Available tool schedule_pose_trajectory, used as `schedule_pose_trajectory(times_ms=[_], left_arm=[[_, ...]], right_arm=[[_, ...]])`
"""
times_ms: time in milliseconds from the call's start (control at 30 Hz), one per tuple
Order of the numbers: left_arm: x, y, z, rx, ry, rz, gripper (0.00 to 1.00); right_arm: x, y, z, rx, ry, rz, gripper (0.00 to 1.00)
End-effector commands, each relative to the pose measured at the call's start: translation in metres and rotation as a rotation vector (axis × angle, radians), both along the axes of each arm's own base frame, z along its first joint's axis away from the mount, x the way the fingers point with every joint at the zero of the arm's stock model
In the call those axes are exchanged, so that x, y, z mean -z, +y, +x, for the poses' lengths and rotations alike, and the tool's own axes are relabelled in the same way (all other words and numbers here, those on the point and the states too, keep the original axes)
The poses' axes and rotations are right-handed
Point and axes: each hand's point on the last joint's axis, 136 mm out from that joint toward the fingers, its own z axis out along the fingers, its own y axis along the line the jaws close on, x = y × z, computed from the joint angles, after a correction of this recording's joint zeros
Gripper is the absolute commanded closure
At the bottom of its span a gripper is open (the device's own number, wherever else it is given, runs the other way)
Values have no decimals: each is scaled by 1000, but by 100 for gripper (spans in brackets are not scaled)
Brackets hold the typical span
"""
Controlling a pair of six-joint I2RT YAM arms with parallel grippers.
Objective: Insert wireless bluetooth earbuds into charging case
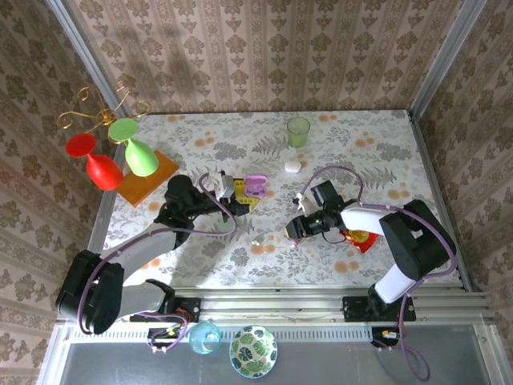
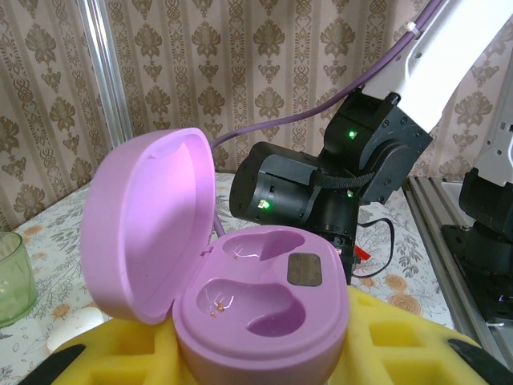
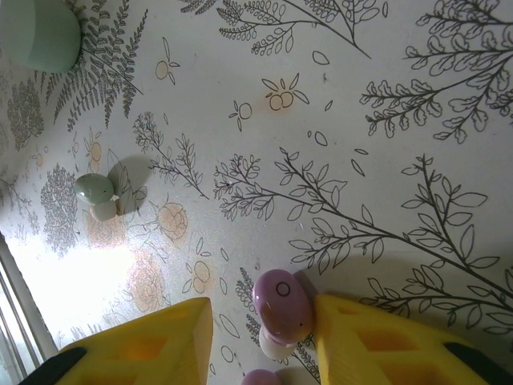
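My left gripper (image 1: 240, 196) is shut on the purple charging case (image 2: 260, 309), its yellow fingers (image 2: 405, 341) pressing both sides. The case lid (image 2: 148, 228) stands open and both wells look empty. Low over the table, my right gripper (image 3: 263, 317) is open around a purple earbud (image 3: 282, 303). That earbud touches the right finger (image 3: 377, 345), while the left finger (image 3: 152, 345) stands apart from it. A second purple earbud (image 3: 260, 377) peeks in at the bottom edge. A pale green earbud (image 3: 94, 188) lies further off on the table.
A green cup (image 1: 298, 131) and a white case (image 1: 292, 167) stand at the back. Red (image 1: 96, 164) and green (image 1: 138, 154) wine glasses hang over an orange board (image 1: 152, 178) at the left. A pale green case (image 3: 44, 32) lies under the left arm.
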Motion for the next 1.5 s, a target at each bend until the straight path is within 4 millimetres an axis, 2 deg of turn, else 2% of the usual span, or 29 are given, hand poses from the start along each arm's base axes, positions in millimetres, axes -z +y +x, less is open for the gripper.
schedule_pose_trajectory(times_ms=[0,300,400,500,567,667,800,967,1300,1467], left_arm=[[-6,0,-1,9,-32,-18,75],[-5,0,-1,9,-31,-15,75],[-5,0,-1,11,-31,-15,75],[-6,0,-1,12,-34,-17,75],[-6,-1,0,12,-33,-17,75],[-6,-1,0,14,-35,-17,75],[-5,-2,1,14,-33,-17,75],[-5,-3,2,17,-33,-22,75],[-5,-3,2,21,-29,-23,75],[-5,-3,2,17,-29,-24,75]], right_arm=[[3,1,-9,-13,36,-8,64],[10,-2,-5,13,40,-43,72],[6,-4,-3,27,28,-49,75],[0,-6,3,58,0,-58,82],[-5,-9,9,92,-27,-71,81],[-11,-19,20,173,-71,-104,81],[-19,-38,37,365,-112,-145,80],[-18,-66,41,593,-117,-239,80],[5,-48,32,695,16,-182,78],[8,-43,28,688,27,-143,74]])
